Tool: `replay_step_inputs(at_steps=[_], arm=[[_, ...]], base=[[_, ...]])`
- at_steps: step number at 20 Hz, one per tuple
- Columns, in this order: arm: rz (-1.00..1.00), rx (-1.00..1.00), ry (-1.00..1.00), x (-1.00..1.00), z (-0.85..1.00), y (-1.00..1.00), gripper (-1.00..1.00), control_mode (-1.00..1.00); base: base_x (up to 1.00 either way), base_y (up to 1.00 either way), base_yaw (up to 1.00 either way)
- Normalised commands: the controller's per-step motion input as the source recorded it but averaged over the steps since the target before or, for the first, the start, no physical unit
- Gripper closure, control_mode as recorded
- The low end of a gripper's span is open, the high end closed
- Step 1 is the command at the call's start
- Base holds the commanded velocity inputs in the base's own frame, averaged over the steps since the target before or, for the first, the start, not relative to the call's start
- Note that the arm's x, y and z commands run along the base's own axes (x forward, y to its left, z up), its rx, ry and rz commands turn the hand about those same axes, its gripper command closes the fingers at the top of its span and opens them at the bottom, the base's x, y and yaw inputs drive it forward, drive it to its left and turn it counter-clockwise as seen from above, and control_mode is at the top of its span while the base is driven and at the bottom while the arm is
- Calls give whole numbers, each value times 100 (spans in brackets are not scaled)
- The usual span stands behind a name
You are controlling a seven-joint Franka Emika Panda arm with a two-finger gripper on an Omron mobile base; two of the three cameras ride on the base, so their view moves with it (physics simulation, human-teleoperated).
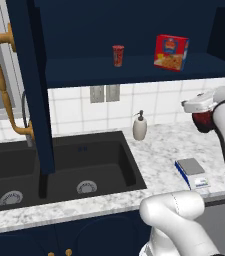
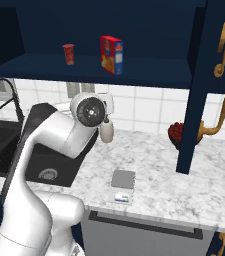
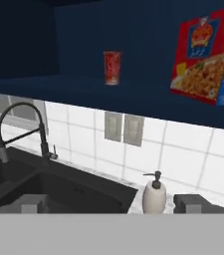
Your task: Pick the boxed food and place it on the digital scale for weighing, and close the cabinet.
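On the cabinet shelf [image 1: 134,70] your boxed food [image 1: 171,52] stands upright, ready for the hand [image 3: 111,203], fingers apart and empty.

One boxed food [image 1: 171,52] and one small red cup [image 1: 118,55] are standing on the cabinet [image 1: 134,70] shelf, the cup at 9 o'clock from the box. One digital scale [image 1: 192,170], one soap dispenser [image 1: 140,126] and one bowl of red fruit [image 2: 176,134] are sitting on the counter [image 1: 159,150]. One faucet [image 3: 21,129] is rising over one double sink [image 1: 59,170], and two brass handles [image 2: 224,75] are showing on the open doors.
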Motion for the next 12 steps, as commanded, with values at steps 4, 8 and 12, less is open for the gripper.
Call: replay_step_inputs(at_steps=[4, 8, 12], arm=[[12, 2, -20, 2, 47, -9, -100, -100], [11, 0, -8, 0, 56, -18, -100, -100], [15, 6, 0, 2, 46, -26, -100, -100]], base=[[0, 0, 0], [0, 0, 0], [0, 0, 0]])
